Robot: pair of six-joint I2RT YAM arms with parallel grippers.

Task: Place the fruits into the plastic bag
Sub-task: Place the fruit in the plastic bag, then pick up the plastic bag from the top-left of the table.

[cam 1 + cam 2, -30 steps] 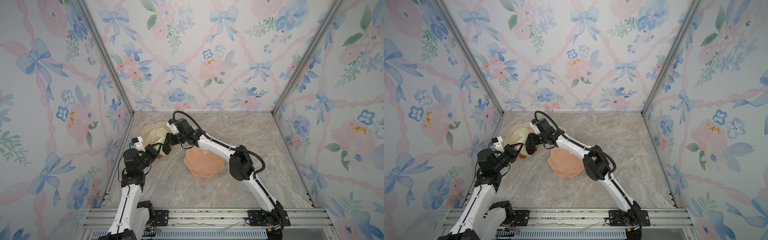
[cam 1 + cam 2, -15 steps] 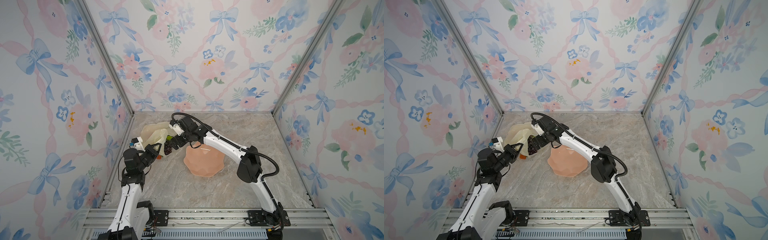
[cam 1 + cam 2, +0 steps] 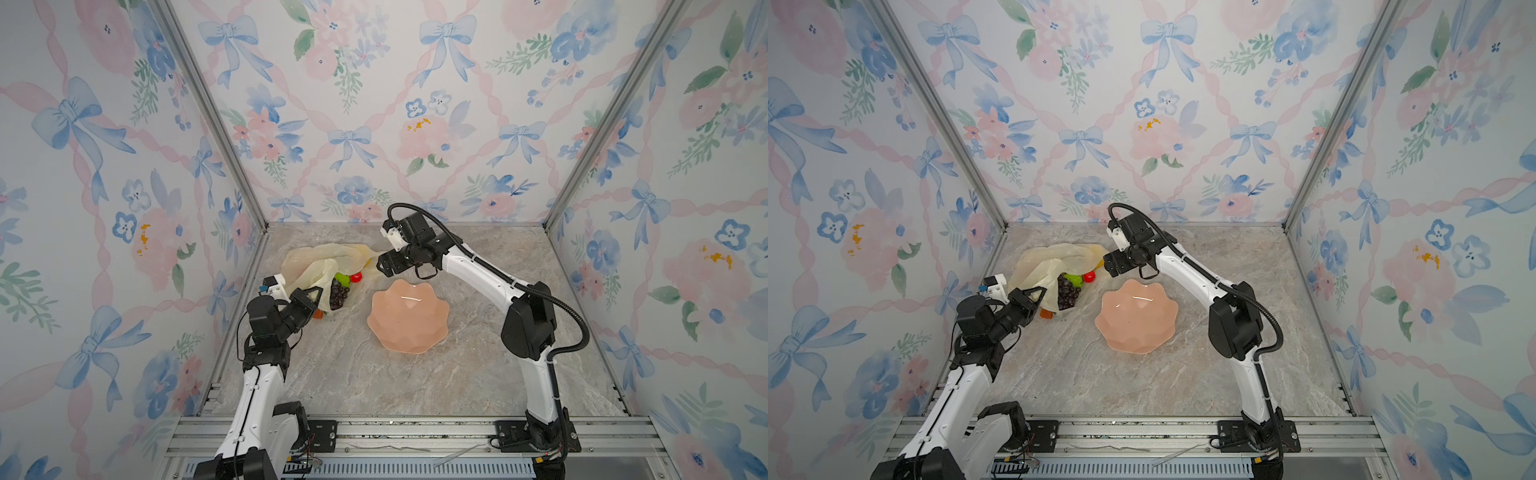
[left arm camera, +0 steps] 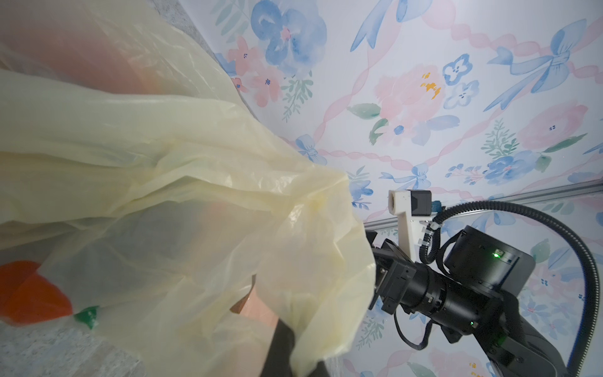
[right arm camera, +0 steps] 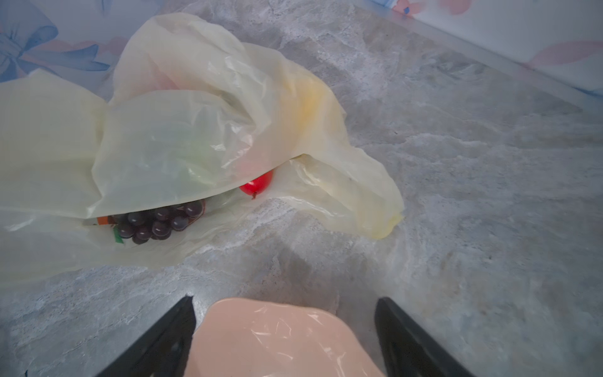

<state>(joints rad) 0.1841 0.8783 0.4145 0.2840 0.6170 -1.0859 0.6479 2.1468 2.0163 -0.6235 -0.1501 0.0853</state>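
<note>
The plastic bag is lying crumpled in the far left corner of the worktop, with its thin, translucent pale-yellow film reaching close to the left edge. The left gripper is clamping shut on the bag's near edge and holding the film up, so the mouth is gaping toward the middle of the worktop.

Three fruits are showing inside that mouth. One dark purple grape bunch of glossy round beads is lying nearest. One bright green fruit is sitting just beyond it, and one smooth red fruit is sitting beside that, toward the right. A yellow tint is glowing through the film farther back, and what it is cannot be told.

One salmon-pink bowl, scalloped and shiny, is sitting near the middle of the worktop, apart from the bag. The right gripper is hovering over the gap between the bag's right tip and the bowl's far rim. Its two black fingers are standing wide apart with nothing between them. Bare, veined grey marble is stretching from the bowl to the right and near edges.
</note>
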